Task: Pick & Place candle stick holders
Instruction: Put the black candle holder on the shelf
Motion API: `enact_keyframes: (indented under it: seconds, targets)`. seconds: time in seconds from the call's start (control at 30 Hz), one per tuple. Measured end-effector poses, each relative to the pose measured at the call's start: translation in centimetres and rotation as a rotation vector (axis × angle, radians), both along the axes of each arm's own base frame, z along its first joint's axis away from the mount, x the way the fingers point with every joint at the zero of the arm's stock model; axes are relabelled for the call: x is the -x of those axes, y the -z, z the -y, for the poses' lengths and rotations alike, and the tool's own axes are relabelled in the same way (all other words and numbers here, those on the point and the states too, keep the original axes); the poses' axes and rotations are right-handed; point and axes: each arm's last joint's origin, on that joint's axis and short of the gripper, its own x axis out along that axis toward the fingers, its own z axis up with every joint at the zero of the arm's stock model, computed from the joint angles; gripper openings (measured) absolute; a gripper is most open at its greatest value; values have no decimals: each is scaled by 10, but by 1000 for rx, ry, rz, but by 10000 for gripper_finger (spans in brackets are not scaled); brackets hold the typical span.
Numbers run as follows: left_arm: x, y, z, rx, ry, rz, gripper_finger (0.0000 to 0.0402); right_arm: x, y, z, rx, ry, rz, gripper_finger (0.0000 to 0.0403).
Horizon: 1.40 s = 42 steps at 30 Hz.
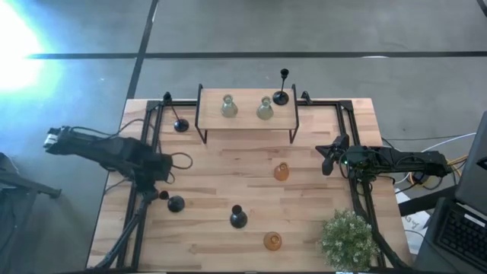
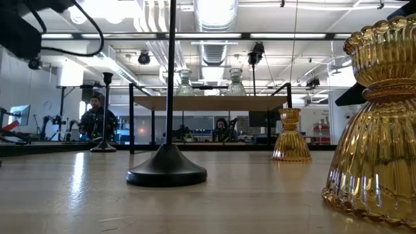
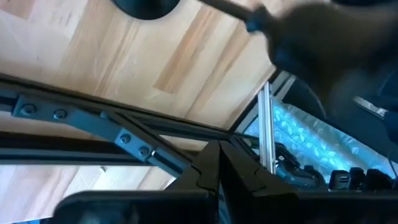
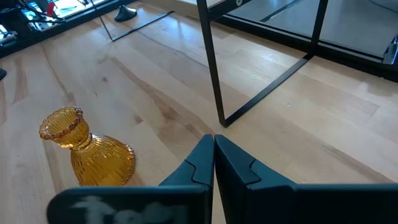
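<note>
Right pincer (image 4: 214, 163): two dark fingers pressed together, nothing between them, hanging low over the wooden desk (image 4: 292, 118). Amber glass holder (image 4: 93, 155) stands upright on the desk beside the fingers, apart from them: ribbed body, beaded rim, narrow neck. Ahead of the fingers, thin black metal legs of a rack (image 4: 214, 74) stand on the desk, joined by a floor bar that runs off diagonally. Far corner: round base of a black holder (image 4: 126, 13), top cut off. Desk grain runs diagonally.

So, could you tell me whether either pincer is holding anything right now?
Nothing is held: the left pincer and the right pincer are both shut on nothing.
</note>
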Motion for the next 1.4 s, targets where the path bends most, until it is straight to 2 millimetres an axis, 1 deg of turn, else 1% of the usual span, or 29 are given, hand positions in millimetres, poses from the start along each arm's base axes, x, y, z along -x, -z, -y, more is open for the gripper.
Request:
enact_keyframes:
  seconds: [0.2,0.3,0.4,0.47,0.57,0.63,0.73,0.83,0.97,1.4]
  targets:
    - [-4,2,-1,-82,-19,55,12,0,0,0,0,0,0,8]
    - [-5,3,-2,-93,-9,70,15,0,0,0,0,0,0,8]
    - [-4,2,-1,-70,0,69,33,0,0,0,0,0,0,8]
    - [-3,1,0,-18,8,55,53,0,0,0,0,0,0,8]
    - [-1,-9,2,69,-8,37,83,0,0,0,0,0,0,8]
    - [-1,-18,1,73,-27,61,99,0,0,0,0,0,0,8]
    - [-3,-30,0,30,-76,104,115,0,0,0,0,0,0,8]
    - [-6,-38,0,5,-113,141,119,0,0,0,0,0,0,8]
    - [-11,-44,1,17,-128,179,119,0,0,0,0,0,0,8]
    - [-14,-47,1,12,-136,183,118,0,0,0,0,0,0,8]
